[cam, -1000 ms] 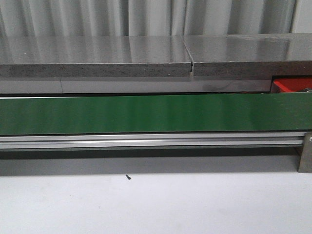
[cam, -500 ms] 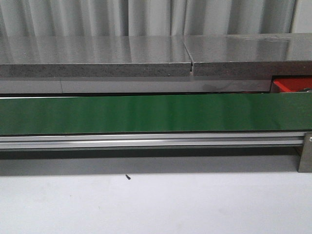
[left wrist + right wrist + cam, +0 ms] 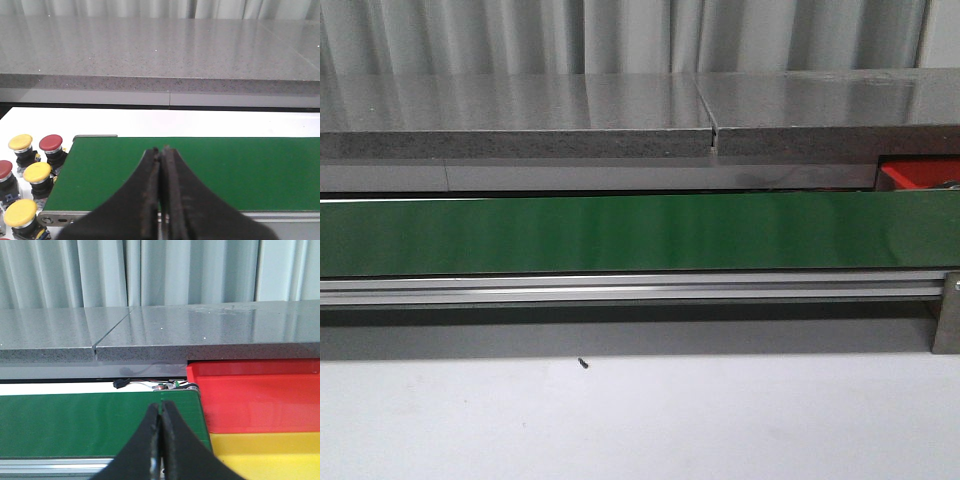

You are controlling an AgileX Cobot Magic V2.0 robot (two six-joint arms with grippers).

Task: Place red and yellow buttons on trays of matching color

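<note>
My left gripper [image 3: 160, 200] has its jaws pressed together with nothing between them, hanging over the near edge of the green belt [image 3: 200, 170]; my right gripper [image 3: 160, 440] is likewise closed on nothing, above the belt's other end. The buttons sit clustered just off the belt's left end: a red button [image 3: 51, 143] and a yellow button [image 3: 37, 172] nearest it. The red tray [image 3: 255, 395] and the yellow tray [image 3: 265, 452] wait side by side past the belt's right end. I judge nothing is sorted yet. To start well, I should spread my left jaws first, then come down squarely around one cap, clear of its neighbours.
</note>
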